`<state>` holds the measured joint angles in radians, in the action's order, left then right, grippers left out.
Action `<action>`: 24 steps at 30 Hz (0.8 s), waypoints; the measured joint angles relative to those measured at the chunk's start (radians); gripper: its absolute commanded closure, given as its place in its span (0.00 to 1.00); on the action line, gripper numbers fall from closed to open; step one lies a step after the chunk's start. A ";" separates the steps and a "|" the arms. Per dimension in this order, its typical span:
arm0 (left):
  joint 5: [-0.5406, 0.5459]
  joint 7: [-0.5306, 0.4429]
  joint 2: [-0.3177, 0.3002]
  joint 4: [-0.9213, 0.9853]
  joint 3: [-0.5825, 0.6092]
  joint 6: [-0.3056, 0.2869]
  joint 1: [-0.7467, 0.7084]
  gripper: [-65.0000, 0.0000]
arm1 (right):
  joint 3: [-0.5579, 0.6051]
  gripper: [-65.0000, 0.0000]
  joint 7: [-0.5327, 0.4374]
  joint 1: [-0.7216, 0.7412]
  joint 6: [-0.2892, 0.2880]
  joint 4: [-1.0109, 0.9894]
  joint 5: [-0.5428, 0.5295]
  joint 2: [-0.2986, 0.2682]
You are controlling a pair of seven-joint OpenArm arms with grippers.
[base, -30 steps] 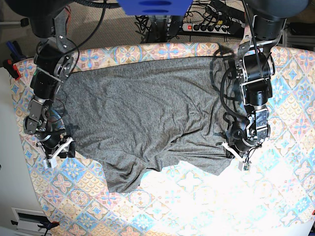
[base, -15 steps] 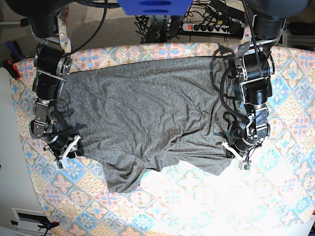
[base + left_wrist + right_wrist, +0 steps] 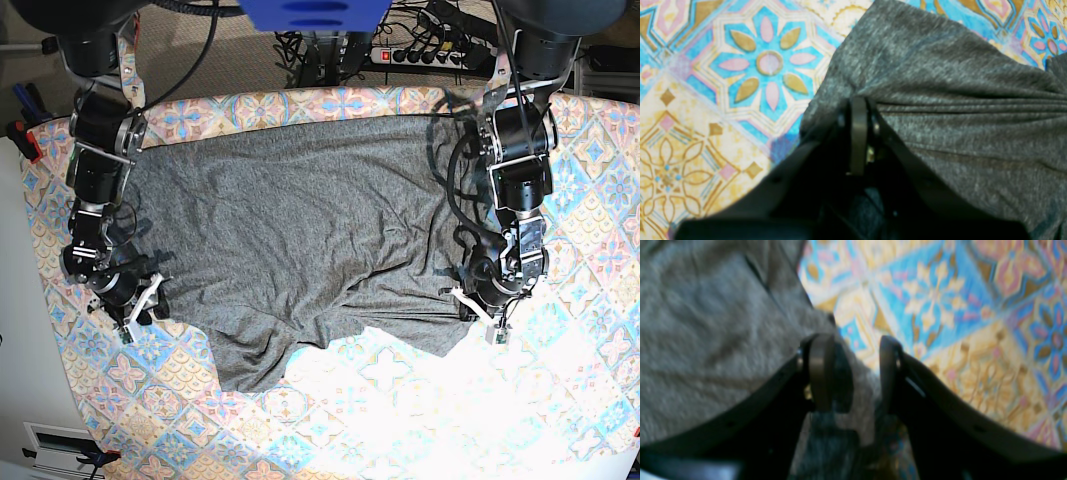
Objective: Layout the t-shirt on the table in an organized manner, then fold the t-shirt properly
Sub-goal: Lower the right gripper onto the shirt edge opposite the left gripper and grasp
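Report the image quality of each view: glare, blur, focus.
Base view: sharp, but glare washes out the table along its near edge below the t-shirt. Left wrist view: cloth pattern crisp, the left gripper up close is soft and dark. Right wrist view: blurred throughout, the right gripper included.

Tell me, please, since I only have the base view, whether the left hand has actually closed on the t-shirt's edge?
Observer: Yes. In the left wrist view the left hand is shut on the t-shirt, with pleats fanning from its tips.
Operator: And the right hand?
Observer: The right hand is open, not gripping.
Operator: Where does it sit?
Observer: It straddles the shirt's edge, with one finger over cloth and the other over the bare table.
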<state>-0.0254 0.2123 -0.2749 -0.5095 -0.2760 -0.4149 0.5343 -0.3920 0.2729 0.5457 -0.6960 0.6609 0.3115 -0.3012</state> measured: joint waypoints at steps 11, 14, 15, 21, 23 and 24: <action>0.000 0.000 0.000 0.000 0.000 -0.003 0.000 1.00 | -0.003 0.67 -0.095 0.007 0.004 -0.173 -0.012 -0.002; 0.000 0.000 0.000 0.000 0.000 -0.003 0.000 1.00 | -0.001 0.67 -0.103 0.004 0.004 -0.175 -0.014 -0.001; 0.000 0.000 0.000 0.000 0.000 -0.003 0.000 1.00 | -0.001 0.67 -0.103 0.005 0.004 -0.175 -0.014 -0.001; 0.000 0.000 0.000 0.000 0.000 -0.003 0.000 1.00 | -0.002 1.00 -0.108 0.004 -0.003 -0.175 -0.015 0.000; 0.000 0.000 -0.002 0.000 0.000 -0.003 -0.001 1.00 | -0.008 1.00 -0.107 0.004 -0.003 -0.175 -0.014 -0.001; 0.000 0.000 -0.002 0.000 0.000 -0.003 -0.001 1.00 | -0.009 1.00 -0.108 0.004 -0.003 -0.175 -0.015 -0.001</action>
<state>-0.0254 0.2127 -0.2771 -0.5095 -0.2760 -0.4183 0.5335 -0.4007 0.1654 0.5499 -0.6991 0.4858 0.2966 -0.3019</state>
